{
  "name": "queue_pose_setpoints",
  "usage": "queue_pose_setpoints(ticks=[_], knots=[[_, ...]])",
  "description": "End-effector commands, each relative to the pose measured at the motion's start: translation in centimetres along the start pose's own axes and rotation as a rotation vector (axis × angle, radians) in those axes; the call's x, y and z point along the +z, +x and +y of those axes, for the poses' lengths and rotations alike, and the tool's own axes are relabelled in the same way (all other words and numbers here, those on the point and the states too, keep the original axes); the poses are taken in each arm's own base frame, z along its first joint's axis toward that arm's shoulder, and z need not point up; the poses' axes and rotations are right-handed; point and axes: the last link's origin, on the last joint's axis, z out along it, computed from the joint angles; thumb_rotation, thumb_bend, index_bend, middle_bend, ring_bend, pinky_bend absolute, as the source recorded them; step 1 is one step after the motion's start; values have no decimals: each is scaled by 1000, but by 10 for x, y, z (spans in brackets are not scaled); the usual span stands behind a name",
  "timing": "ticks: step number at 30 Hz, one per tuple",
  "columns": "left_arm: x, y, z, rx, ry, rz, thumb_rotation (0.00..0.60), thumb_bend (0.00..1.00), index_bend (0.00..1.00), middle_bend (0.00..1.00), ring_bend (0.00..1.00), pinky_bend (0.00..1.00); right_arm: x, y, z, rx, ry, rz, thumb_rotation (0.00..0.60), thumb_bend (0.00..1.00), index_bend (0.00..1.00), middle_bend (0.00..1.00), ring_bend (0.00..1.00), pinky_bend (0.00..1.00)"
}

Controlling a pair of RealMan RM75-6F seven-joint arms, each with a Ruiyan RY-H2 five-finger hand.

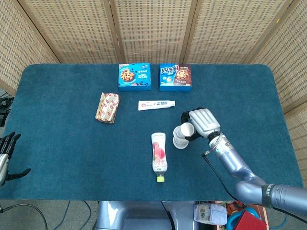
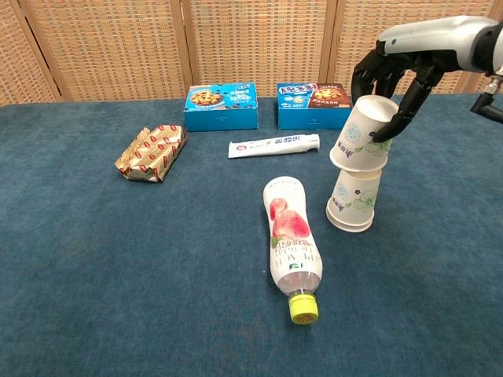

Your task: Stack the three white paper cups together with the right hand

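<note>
The right hand (image 2: 397,75) is up over the right side of the table (image 1: 57,158), fingers curled around an upside-down white cup (image 2: 363,132). It's got that cup tilted, and the cup's wide rim sits right on top of the lower cup (image 2: 354,200), which is also upside down and standing on the cloth. From the chest view I can only make out those two cups for sure; if a third one is nested inside either of them, I can't tell. In the head view the same cups (image 1: 183,134) show up just left of the hand (image 1: 204,122), with its silver arm (image 1: 235,165) running off toward the bottom right corner.

Just left of the cups there's a peach drink bottle (image 2: 289,243) lying on its side, yellow cap (image 2: 302,308) pointing at the robot. It's close to the lower cup but not touching it. Behind that is a toothpaste tube (image 2: 273,145) lying flat, and further back two blue cookie boxes (image 2: 221,107) (image 2: 313,104) side by side. A red and gold wrapped snack pack (image 2: 151,152) sits off to the left.

The left hand (image 1: 7,155) is way over at the left edge of the head view, off the table, holding nothing with the dark fingers spread apart.
</note>
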Motion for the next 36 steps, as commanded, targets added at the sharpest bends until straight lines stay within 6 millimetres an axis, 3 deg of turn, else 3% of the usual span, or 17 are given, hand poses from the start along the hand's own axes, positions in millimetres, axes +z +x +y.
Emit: queue_pose_setpoints(ticks=[1, 12, 22, 24, 27, 32, 36], knots=[[0, 0, 0, -1, 1, 0, 600, 127, 0, 0, 0, 0, 0, -3, 1, 15, -6, -26, 600, 311, 524, 556, 450, 344], [-1, 1, 0, -5, -3, -1, 600, 128, 0, 0, 0, 0, -1, -3, 10, 23, -34, -38, 600, 314, 524, 548, 450, 344], [-1, 0, 1, -3, -6, -6, 600, 128, 0, 0, 0, 0, 1, -6, 4, 31, -19, -48, 600, 314, 524, 523, 450, 344], [-1, 0, 1, -4, -6, -5, 600, 128, 0, 0, 0, 0, 2, -7, 4, 26, -18, -53, 600, 314, 520, 486, 446, 344], [-1, 1, 0, -7, -3, -4, 600, 127, 0, 0, 0, 0, 3, -9, 4, 18, -19, -68, 600, 314, 459, 359, 358, 319], [-1, 1, 0, -6, -3, -5, 600, 127, 0, 0, 0, 0, 3, -10, 5, -8, -30, -79, 600, 314, 344, 166, 171, 91], [0, 0, 0, -5, -3, -5, 600, 128, 0, 0, 0, 0, 1, -11, 5, -8, -32, -95, 600, 314, 279, 117, 110, 45]])
